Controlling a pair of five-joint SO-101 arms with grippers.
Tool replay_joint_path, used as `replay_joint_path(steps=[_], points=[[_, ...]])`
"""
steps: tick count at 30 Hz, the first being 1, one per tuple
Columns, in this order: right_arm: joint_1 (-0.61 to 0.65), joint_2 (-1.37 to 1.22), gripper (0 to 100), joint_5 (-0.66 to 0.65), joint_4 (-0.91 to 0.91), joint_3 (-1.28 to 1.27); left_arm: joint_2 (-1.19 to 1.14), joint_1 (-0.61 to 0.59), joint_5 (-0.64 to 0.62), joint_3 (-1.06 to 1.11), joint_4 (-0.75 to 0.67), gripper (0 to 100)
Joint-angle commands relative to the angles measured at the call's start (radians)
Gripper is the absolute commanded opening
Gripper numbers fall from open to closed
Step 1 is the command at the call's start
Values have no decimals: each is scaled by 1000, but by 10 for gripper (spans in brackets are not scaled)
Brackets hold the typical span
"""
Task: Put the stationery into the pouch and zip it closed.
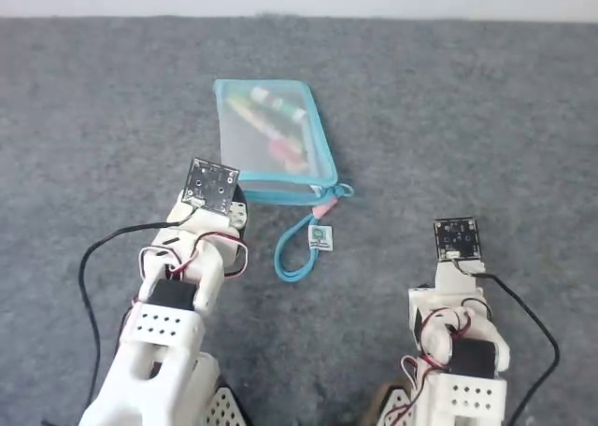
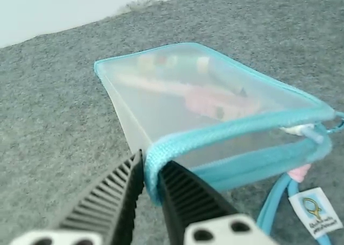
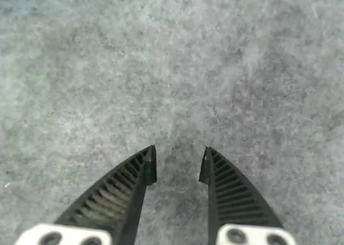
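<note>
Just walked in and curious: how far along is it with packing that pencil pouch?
Done: the stationery lies inside the translucent pouch. In hand: the left gripper pinches a corner of the pouch's blue zip edge, while the right gripper hangs open over the grey carpet. Left: the zip pull sits at the far, strap end; I can't tell whether the zip is fully shut, so possibly closing it, then letting go.

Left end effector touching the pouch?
Touching. The left wrist view shows the left end effector pinching the pouch by its blue zipper edge.
</note>
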State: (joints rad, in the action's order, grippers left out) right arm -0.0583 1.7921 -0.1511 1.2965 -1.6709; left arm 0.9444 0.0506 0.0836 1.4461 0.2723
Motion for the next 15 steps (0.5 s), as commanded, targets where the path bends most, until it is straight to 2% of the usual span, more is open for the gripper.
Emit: replay_joint_path(steps=[1, 11, 15], points=[[-16, 22, 135, -12, 8, -12, 11, 2, -17, -39, -37, 12], [-10, 22, 134, -5, 7, -12, 14, 2, -17, -39, -38, 12], [18, 22, 136, -14, -64, -12, 9, 2, -17, -39, -38, 12]])
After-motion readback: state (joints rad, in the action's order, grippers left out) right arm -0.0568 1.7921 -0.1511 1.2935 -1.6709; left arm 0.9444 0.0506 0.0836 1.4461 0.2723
